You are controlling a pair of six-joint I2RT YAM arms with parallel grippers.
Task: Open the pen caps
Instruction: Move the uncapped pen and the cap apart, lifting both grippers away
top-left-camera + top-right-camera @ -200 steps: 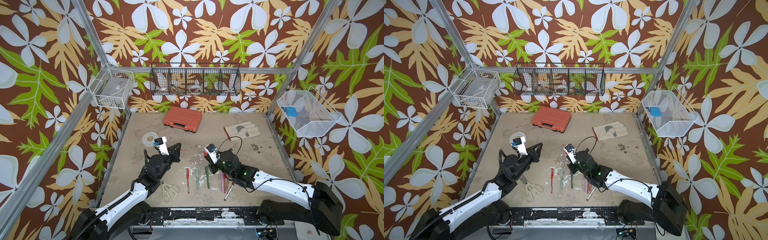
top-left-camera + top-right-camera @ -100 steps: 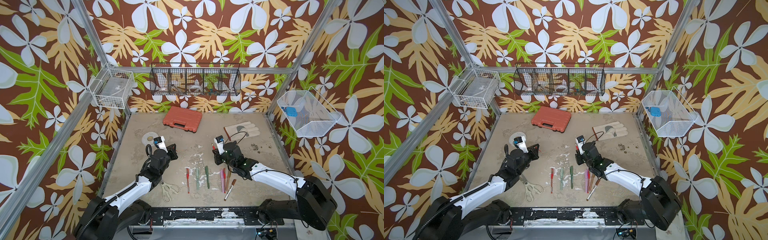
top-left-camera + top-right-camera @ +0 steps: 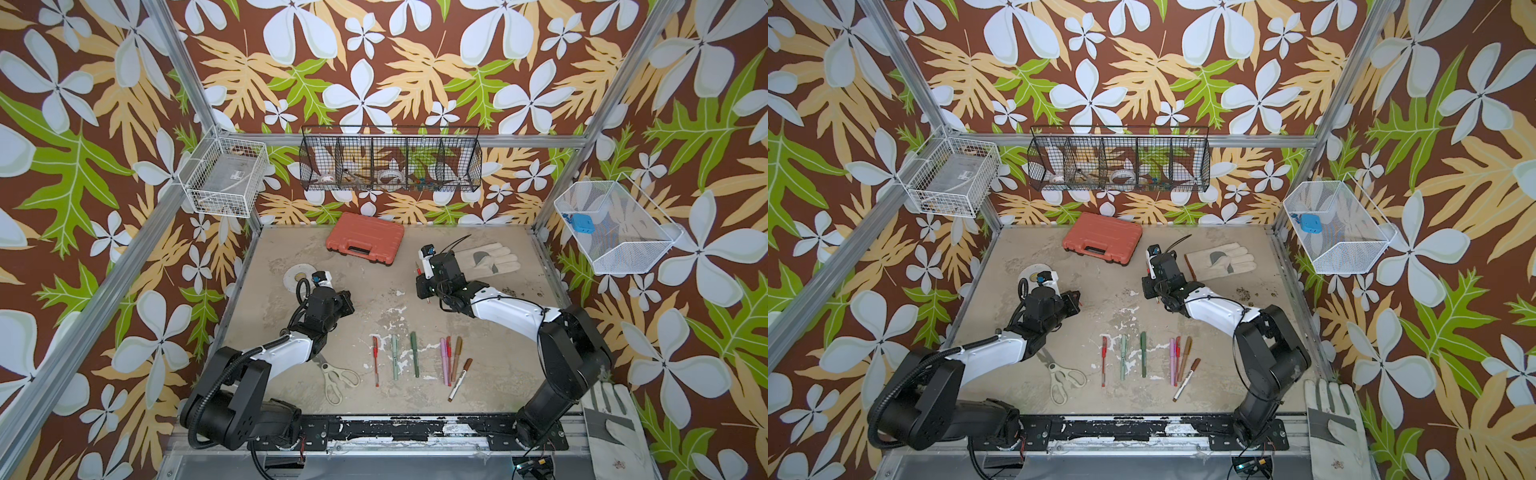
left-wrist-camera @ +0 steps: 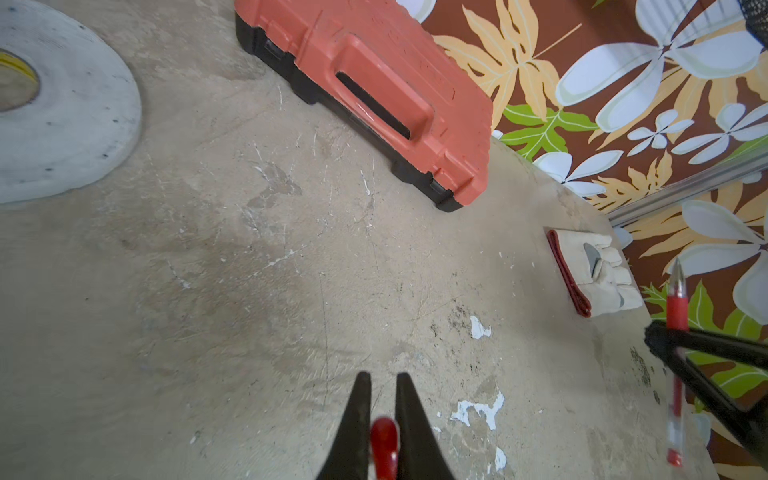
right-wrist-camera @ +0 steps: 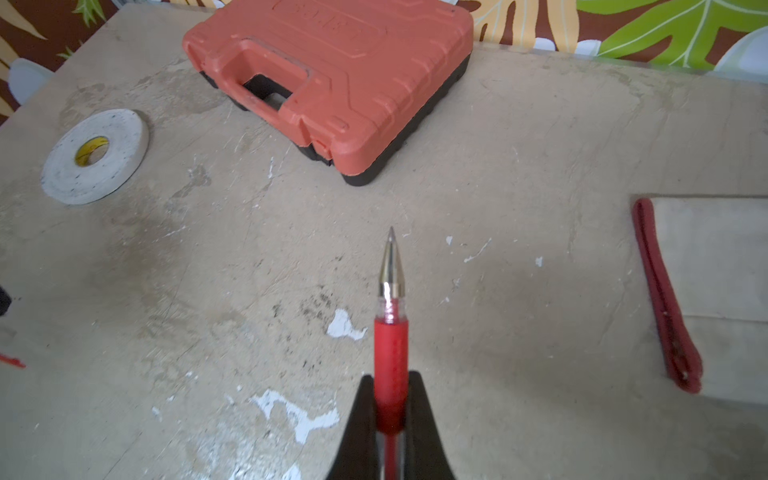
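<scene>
Red pen cap (image 4: 384, 436) is clamped between the fingers of your left gripper (image 4: 383, 377), left of centre. Your right gripper (image 5: 391, 380) clamps the uncapped red pen (image 5: 390, 336), tip bared, further right near the work glove (image 3: 494, 257). The other caps (image 3: 413, 338) sit on their pens (image 3: 415, 365) in a near row, right of the scissors (image 3: 328, 372).

A lab test cell — aluminium frame (image 3: 523, 140), floral wall panels (image 3: 374, 62), wire baskets (image 3: 390, 166), worn tabletop (image 3: 374, 299).

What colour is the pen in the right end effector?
The pen is red with a silver tip; best in the right wrist view.
</scene>
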